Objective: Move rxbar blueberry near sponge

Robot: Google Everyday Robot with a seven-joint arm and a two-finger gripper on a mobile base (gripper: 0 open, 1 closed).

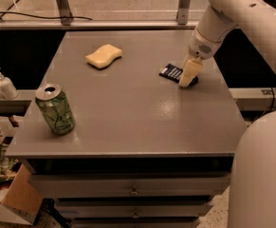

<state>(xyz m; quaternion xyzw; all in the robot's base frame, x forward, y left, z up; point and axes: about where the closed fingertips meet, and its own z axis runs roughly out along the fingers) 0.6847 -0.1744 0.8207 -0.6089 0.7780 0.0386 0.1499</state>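
The rxbar blueberry (171,72) is a dark navy bar with white lettering, lying flat on the right side of the grey table (128,108). My gripper (188,77) comes down from the upper right and sits on the bar's right end, covering that part. The pale yellow sponge (104,56) with a wavy outline lies at the back left of the table, well apart from the bar and the gripper.
A green soda can (55,109) stands upright near the table's front left corner. A soap dispenser bottle (4,83) stands on a ledge off the table's left. Cardboard boxes (4,194) sit on the floor at the lower left. My white arm (242,18) and base (261,175) fill the right side.
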